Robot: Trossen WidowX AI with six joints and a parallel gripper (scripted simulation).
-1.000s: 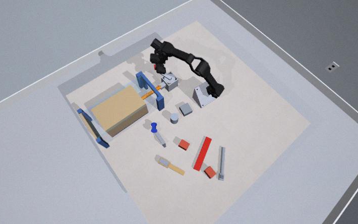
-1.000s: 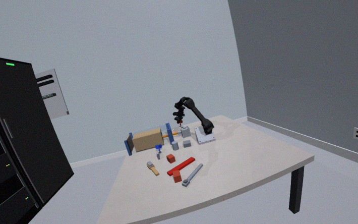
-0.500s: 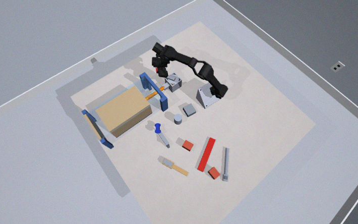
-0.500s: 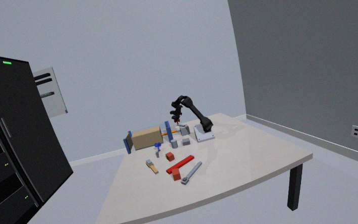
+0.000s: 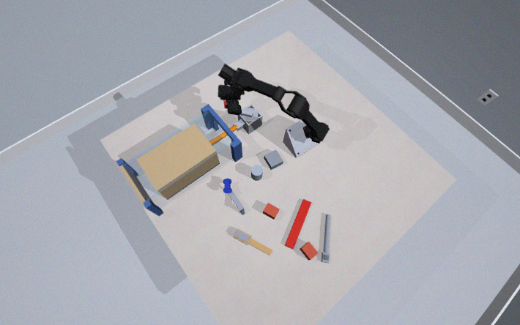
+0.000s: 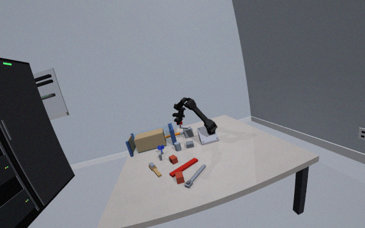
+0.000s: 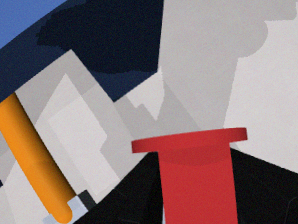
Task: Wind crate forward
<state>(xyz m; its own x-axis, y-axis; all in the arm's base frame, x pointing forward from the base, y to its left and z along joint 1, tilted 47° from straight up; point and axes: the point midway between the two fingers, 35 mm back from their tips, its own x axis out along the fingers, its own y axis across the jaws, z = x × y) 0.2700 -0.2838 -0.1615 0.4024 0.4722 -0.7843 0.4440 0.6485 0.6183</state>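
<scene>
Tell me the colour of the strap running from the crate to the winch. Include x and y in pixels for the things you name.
Orange (image 5: 224, 135) (image 6: 174, 135) (image 7: 36, 160); top view shows it best.

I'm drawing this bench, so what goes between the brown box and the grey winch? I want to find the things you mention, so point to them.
An orange strap (image 5: 223, 135) (image 6: 172, 135), passing under the blue frame's (image 5: 236, 150) (image 6: 171, 133) top bar. The top view shows it best.

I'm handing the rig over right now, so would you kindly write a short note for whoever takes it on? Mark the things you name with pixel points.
Gripper (image 5: 229, 105) (image 6: 179, 122): shut on the red-knobbed winch handle (image 5: 225, 104) (image 6: 180, 124) (image 7: 199, 185), beside the winch (image 5: 253, 122) (image 6: 188, 132).
Crate (image 5: 177, 155) (image 6: 149, 140): sitting flat, orange strap (image 5: 223, 135) (image 6: 172, 135) (image 7: 35, 160) running to the winch.
Done: handle gripped, apparently fitted on the winch.
Left: wind until the crate meets the blue frame (image 5: 222, 124) (image 6: 171, 133) (image 7: 115, 75), as a gap remains; then let go and move away.
</scene>
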